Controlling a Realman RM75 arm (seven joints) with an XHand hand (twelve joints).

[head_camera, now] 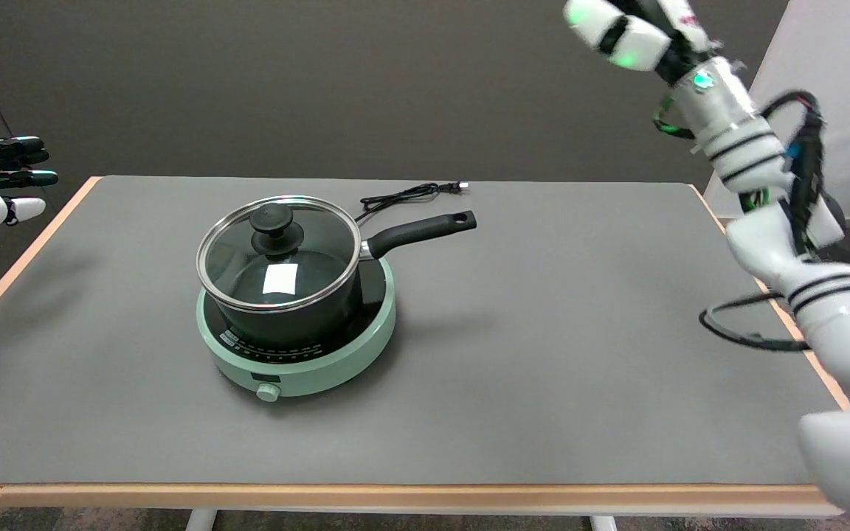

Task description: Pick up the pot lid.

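Above the table's [543, 332] far right corner, right hand [628, 33] nearing the pot lid [278, 253], finger state indiscernible, holding nothing evident; next calling for descent onto the knob [271, 220].

Grey table [543, 354] before a dark wall [322, 81].

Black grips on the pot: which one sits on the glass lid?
The round knob at the lid's centre; the long handle instead sticks out sideways from the pot's wall.
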